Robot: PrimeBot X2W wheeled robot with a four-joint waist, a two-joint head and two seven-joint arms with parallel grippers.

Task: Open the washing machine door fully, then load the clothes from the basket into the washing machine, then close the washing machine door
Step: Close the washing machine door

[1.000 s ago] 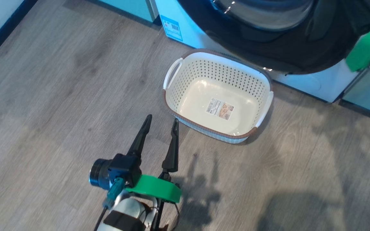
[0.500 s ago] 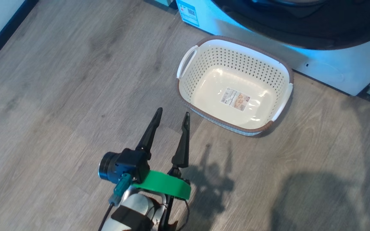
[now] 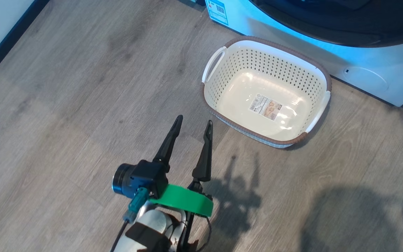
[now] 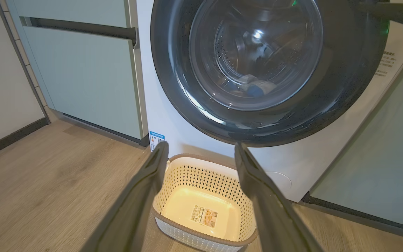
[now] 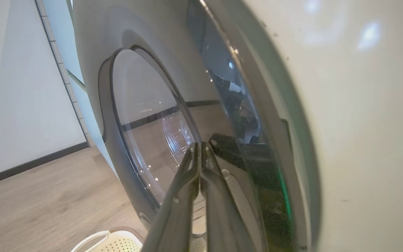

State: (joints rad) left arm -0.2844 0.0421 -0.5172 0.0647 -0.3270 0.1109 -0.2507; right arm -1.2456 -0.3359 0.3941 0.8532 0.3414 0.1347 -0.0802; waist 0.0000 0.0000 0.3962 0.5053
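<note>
Left tool: fingers apart and free, poised over the wood floor. The basket stands on the floor ahead of the tips and to their right, clear of them, with its paper label exposed. The washing machine stands directly beyond the basket. The clothes lie in the drum, behind the glass of the washing machine door.

Right tool: fingers pressed together, tips close to the door's black rim. Contact cannot be confirmed.
</note>
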